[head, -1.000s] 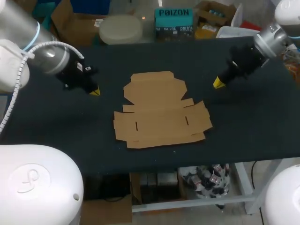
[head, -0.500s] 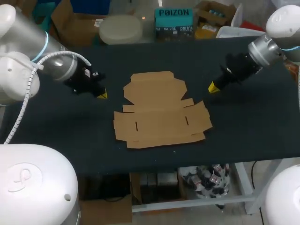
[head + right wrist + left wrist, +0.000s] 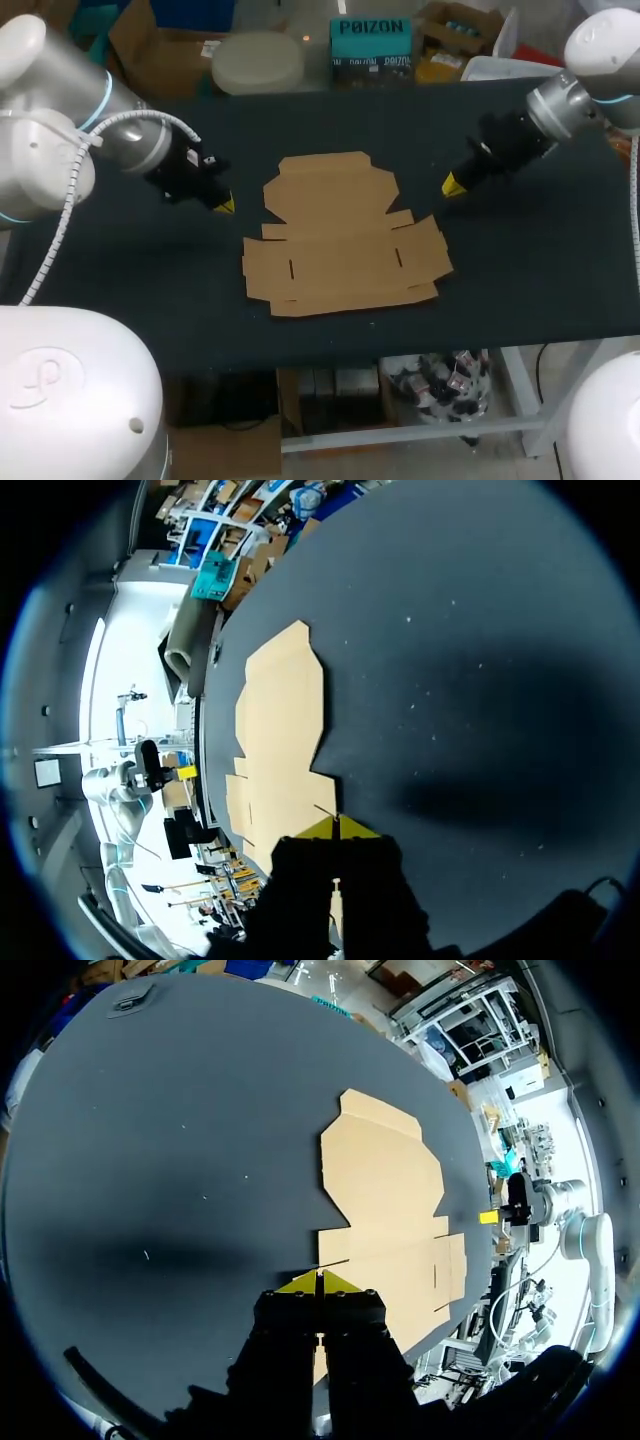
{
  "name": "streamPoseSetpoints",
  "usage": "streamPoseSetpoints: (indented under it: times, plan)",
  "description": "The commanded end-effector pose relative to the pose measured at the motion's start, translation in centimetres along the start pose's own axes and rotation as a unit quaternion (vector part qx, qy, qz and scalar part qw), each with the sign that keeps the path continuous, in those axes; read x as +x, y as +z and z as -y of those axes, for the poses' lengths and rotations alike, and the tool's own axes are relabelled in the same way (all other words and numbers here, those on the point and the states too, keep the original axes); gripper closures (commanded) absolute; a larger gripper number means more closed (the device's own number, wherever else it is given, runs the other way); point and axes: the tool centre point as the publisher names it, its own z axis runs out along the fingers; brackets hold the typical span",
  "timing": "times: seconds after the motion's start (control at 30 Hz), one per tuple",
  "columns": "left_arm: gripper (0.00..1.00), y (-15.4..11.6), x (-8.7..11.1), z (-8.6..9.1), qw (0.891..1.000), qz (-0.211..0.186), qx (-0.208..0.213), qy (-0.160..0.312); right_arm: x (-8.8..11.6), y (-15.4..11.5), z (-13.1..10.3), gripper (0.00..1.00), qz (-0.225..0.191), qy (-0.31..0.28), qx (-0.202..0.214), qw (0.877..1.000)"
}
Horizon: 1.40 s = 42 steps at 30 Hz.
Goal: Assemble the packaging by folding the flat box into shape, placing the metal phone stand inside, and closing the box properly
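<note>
The flat cardboard box lies on the dark table between the left gripper and the right gripper, each with its fingers pressed together.

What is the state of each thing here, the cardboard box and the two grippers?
cardboard box: unfolded, lying flat on the table, all flaps open.
left gripper: fingers shut, holding nothing, apart from the box.
right gripper: fingers shut, holding nothing, apart from the box.
</note>
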Motion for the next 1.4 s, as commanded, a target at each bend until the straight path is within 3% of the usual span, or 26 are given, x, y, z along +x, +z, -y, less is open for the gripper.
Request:
streamPoseSetpoints:
  times: [0.03,0.23,0.67,1.13,1.4]
  plan:
    - [1.0,0.4,0.0,0.3,1.0,0.001,0.01,-0.005,0.2,0.4,-0.2,1.0,0.001,-0.001,0.004,1.0]
    - [1.0,1.2,-0.7,1.0,0.999,-0.009,0.039,0.001,0.9,1.6,0.3,1.0,0.0,-0.031,-0.013,0.999]
    - [1.0,2.7,-1.0,1.2,0.999,-0.022,0.032,0.023,0.5,3.7,0.7,1.0,0.006,-0.046,-0.015,0.999]
    - [1.0,4.9,-1.6,0.7,0.998,-0.036,0.027,0.041,-1.8,4.4,0.7,1.0,-0.013,-0.041,-0.02,0.999]
    - [1.0,6.4,-1.4,0.9,0.998,-0.043,0.018,0.05,-0.8,4.7,0.1,1.0,-0.013,-0.046,-0.014,0.999]
